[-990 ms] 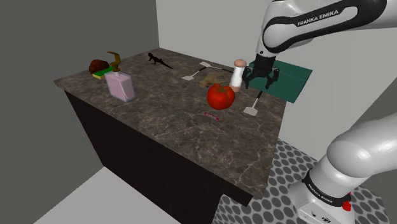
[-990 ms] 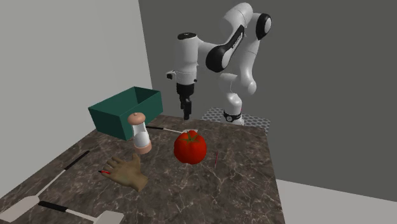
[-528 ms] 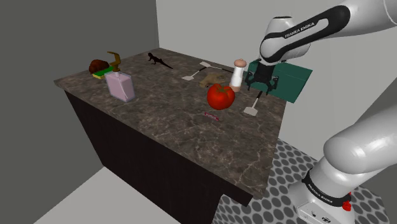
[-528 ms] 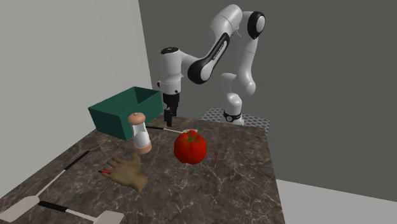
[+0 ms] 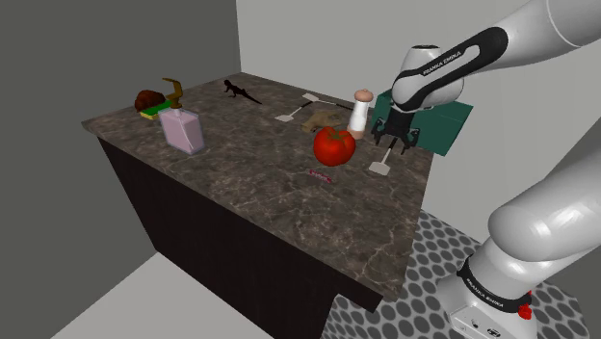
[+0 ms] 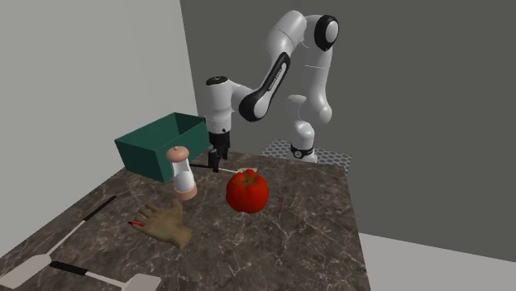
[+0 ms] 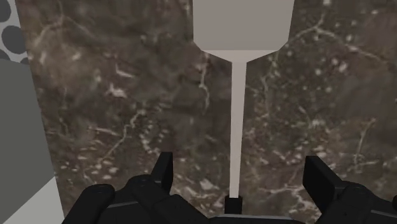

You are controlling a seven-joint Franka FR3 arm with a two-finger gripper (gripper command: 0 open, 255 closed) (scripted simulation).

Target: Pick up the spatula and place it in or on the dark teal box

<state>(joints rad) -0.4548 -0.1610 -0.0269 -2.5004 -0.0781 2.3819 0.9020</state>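
Note:
A pale grey spatula [image 7: 239, 121] with a thin handle and a flat blade lies on the dark marble counter [image 5: 250, 183], beside the tomato. In the shoulder view the spatula's blade [image 5: 378, 168] points toward the counter's near edge. My gripper [image 7: 242, 181] is low over the handle's end, open, one finger on each side of the handle and neither touching it. The same gripper [image 5: 395, 143] [image 6: 217, 164] hangs just in front of the dark teal box [image 5: 449, 126] [image 6: 154, 154], which stands open-topped past the counter's end.
A red tomato [image 5: 333, 145] [image 6: 246, 190] and a pepper mill [image 5: 361, 112] [image 6: 182, 172] stand close to the gripper. A tan glove [image 6: 167, 223], two more spatulas [image 6: 37, 263], a pink bottle [image 5: 181, 130] and a black dinosaur figure [image 5: 241, 91] lie farther along the counter.
The arm has folded down and the gripper has dropped from above the box's front to just over the spatula's handle. Nothing on the counter has moved.

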